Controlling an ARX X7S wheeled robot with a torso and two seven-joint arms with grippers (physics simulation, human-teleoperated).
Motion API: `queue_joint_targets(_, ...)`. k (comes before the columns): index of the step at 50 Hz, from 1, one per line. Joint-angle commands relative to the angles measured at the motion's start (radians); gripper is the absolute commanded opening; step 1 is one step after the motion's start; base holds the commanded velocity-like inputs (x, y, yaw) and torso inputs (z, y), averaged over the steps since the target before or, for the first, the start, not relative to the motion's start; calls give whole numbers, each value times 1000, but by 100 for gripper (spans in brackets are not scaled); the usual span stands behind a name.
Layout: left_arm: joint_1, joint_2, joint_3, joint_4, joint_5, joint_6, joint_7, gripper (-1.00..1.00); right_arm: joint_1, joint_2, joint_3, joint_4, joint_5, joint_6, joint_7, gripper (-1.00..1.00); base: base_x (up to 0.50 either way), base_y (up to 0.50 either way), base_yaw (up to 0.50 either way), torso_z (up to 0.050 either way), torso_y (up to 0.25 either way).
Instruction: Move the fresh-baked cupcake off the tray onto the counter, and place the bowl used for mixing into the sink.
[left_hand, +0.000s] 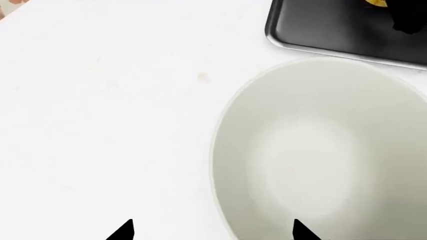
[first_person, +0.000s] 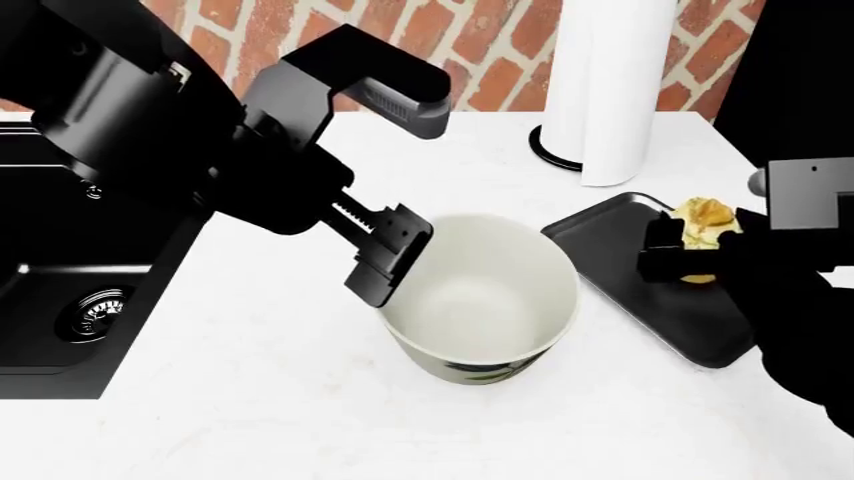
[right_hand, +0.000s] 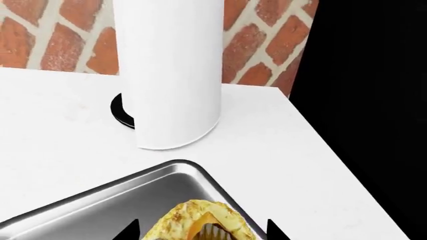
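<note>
The bowl (first_person: 483, 296) stands upright on the white counter (first_person: 267, 400), between the black sink (first_person: 54, 290) and the tray (first_person: 667, 290); a dark blotchy marking shows on its outer wall, but it cannot be read as lettering. The left gripper (first_person: 387, 262) hangs over the bowl's rim on the sink side, jaws spread apart; in the left wrist view one fingertip (left_hand: 123, 231) shows over bare counter and the other over the bowl's interior, with nothing between them. The cupcake (first_person: 703, 228) sits over the far end of the tray, with the right gripper (first_person: 694, 250) around it; in the right wrist view both fingertips (right_hand: 130, 231) flank the cupcake, though whether the pads touch it cannot be told. A paper-towel roll (first_person: 611, 80) stands upright on a dark round base behind the tray, against a brick wall (first_person: 494, 50). No brand, label or legible writing appears on any item.
</note>
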Motion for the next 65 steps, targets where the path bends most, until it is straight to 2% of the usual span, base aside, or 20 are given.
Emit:
queue_joint_targets(1,3,3,13,1,-10,0,2,100,2,19,18,-53,0,4,3,-100,0,0,0,0,0)
queue_joint_targets(21,13,21,35,-25,11,2,17,100,60,50,43,-153,56,53,37,-100,0,0,0,0,0)
queue_joint_targets(30,12,67,51,-110,52,-19,73,100,60,58,57,-185,81,57,38,-100,0,0,0,0,0)
queue_joint_targets(44,50,77,31,-144,147,10,185,100,26,72,83,-214,105,40,36,-100,0,0,0,0,0)
queue_joint_targets(65,78,104,44,-179,178,30,230,100,-6,71,99,-219,112,15,32,-100,0,0,0,0,0)
